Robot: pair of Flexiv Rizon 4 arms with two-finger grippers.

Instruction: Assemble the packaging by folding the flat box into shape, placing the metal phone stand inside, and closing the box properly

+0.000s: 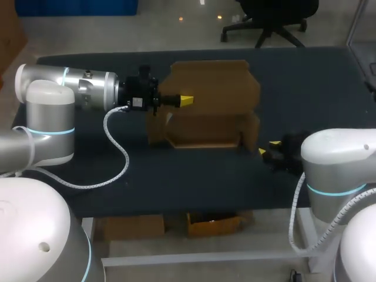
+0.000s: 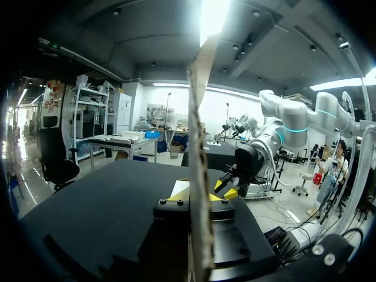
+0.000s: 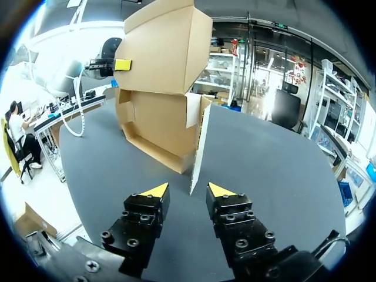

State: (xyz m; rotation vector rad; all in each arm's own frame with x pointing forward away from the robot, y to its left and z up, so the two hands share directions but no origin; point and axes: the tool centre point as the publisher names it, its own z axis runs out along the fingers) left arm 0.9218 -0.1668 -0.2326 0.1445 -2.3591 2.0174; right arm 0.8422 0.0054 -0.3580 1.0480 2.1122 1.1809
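My left gripper [image 1: 185, 101] comes in from the left side and is closed on the lid [image 1: 214, 82] of the box [image 1: 205, 129]. In its wrist view the cardboard passes edge-on between the two fingers. I think it holds the lid up so that the inside is reachable and the box does not slide. The box stands in the middle of the table [image 1: 176, 170], partly formed, with its walls up and the lid open. Inside I see only bare cardboard, and the phone stand is not in any view, so I judge it is not yet packed. On the right, one side flap [image 3: 200, 141] stands out from the box. My right gripper [image 3: 188, 191] is low over the table just before the flap's edge, fingers apart and holding nothing, probably in order to fold this flap inward.
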